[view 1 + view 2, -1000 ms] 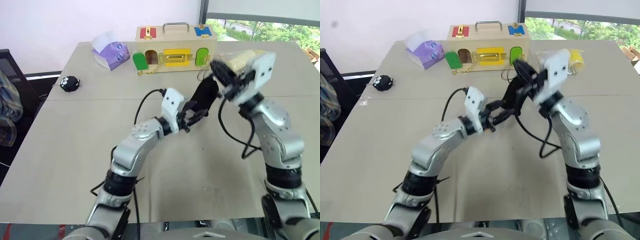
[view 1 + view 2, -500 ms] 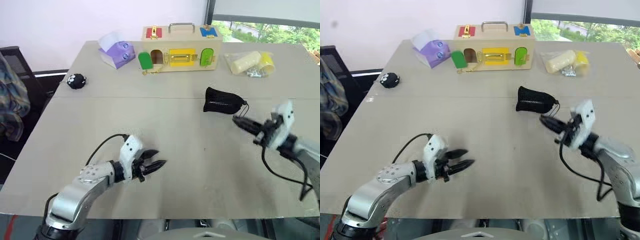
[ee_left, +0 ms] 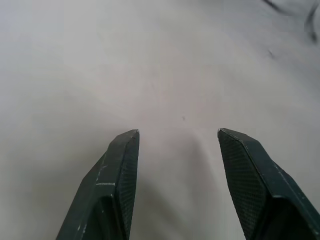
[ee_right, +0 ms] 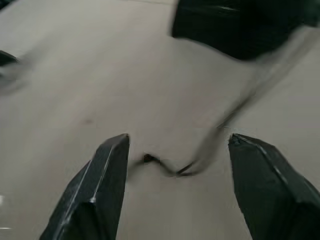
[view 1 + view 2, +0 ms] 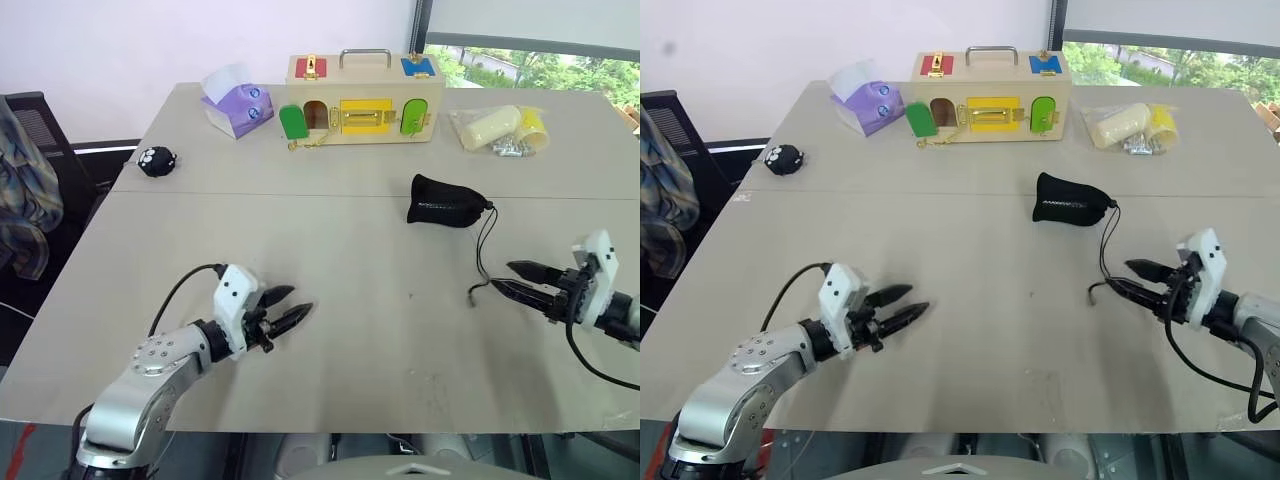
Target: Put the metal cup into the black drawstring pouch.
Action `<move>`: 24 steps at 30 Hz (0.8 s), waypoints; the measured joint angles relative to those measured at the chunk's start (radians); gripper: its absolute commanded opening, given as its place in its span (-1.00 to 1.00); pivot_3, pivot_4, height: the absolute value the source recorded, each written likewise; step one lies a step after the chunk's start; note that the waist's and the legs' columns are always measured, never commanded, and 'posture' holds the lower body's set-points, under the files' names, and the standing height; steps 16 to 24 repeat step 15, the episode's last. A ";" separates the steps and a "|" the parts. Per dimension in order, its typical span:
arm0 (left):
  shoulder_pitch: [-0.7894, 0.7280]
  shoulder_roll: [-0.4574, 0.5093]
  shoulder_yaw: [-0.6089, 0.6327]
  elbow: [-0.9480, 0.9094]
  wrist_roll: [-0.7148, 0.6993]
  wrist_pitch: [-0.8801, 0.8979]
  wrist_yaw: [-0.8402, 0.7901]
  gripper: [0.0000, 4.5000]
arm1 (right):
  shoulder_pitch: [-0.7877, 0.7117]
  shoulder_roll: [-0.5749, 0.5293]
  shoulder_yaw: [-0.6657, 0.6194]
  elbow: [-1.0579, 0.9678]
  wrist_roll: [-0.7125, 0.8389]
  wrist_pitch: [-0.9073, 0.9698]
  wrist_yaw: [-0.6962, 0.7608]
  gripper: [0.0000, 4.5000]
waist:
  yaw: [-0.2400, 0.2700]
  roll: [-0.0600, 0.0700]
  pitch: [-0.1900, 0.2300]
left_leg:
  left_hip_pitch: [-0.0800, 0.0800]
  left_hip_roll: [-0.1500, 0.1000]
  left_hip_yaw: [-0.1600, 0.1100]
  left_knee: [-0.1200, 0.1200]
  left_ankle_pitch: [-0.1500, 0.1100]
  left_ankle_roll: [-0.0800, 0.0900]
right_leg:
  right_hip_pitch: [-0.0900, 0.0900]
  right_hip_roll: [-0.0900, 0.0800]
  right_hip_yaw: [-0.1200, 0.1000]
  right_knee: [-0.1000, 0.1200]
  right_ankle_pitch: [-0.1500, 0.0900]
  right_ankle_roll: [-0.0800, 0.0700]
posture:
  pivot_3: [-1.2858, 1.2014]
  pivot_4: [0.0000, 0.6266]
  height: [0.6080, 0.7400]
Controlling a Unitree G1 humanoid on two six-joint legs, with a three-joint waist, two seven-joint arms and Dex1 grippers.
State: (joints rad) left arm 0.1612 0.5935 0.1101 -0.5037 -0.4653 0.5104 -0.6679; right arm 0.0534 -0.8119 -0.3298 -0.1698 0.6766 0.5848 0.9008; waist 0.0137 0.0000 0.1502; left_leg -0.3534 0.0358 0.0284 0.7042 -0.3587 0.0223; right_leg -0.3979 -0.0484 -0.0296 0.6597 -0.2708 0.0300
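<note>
Both pincers are empty here. The left gripper hangs low over the near-left part of the tan table with its two black fingers spread a moderate way apart, nothing between them, just bare tabletop ahead of the tips. The right gripper is over on the near-right side, fingers also parted and holding nothing. Its tips point at the loose end of the thin black cord, which trails on the table just in front of them; can't tell if they actually touch it. The cord runs back to the black drawstring pouch, lying closed on its side beyond the right gripper and well away from the left one. Further back sits a wooden latch box.
</note>
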 measured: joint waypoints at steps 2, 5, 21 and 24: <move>0.000 -0.020 0.002 0.000 0.002 -0.023 0.011 0.14 | 0.000 0.011 0.002 0.074 -0.075 -0.139 0.034 0.28 | 0.000 0.000 0.000 | 0.001 0.000 0.000 0.000 0.000 0.000 | 0.000 0.000 0.000 0.000 0.000 0.000 | 0.03 -0.52 1.00; 0.001 -0.057 0.003 0.000 0.019 -0.074 0.037 0.14 | -0.002 0.043 0.008 0.201 -0.181 -0.385 0.094 0.28 | 0.000 0.000 0.000 | 0.002 0.000 0.000 0.000 0.000 0.000 | 0.000 0.002 0.001 0.002 0.000 0.000 | 0.03 -0.52 1.00; 0.034 -0.092 -0.003 0.004 0.116 -0.242 0.052 0.14 | -0.053 0.055 -0.022 0.543 -0.191 -0.708 0.356 0.28 | -0.003 0.000 0.000 | 0.008 0.001 0.003 -0.001 0.000 0.000 | 0.004 0.001 0.006 0.002 0.000 0.000 | 0.03 -0.52 1.00; 0.034 -0.092 -0.003 0.004 0.116 -0.242 0.052 0.14 | -0.053 0.055 -0.022 0.543 -0.191 -0.708 0.356 0.28 | -0.003 0.000 0.000 | 0.008 0.001 0.003 -0.001 0.000 0.000 | 0.004 0.001 0.006 0.002 0.000 0.000 | 0.03 -0.52 1.00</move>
